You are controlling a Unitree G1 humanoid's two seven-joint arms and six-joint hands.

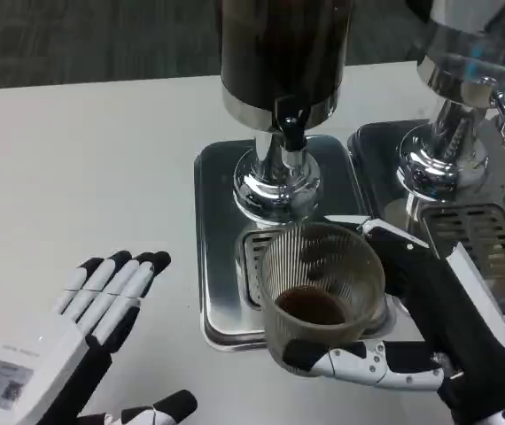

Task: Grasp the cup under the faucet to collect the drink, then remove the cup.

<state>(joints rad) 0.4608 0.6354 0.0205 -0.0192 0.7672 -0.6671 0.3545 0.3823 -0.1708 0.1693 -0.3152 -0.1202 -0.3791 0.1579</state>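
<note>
Since drink already sits in the cup (322, 297), looks like the removal step. Right hand (412, 328) wrapped round it, at 6 o'clock from the faucet (291, 133), over the tray (221, 257). Left hand (93, 328) spread wide, idle. Next: pull back level, no sloshing.

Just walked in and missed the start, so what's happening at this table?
The robot's right hand grips a clear ribbed cup over the front edge of a steel drip tray, below and in front of the black faucet of a dark drink dispenser. A little dark drink sits in the cup's bottom. The left hand rests open near the table, holding nothing. A second dispenser stands to the right.
</note>
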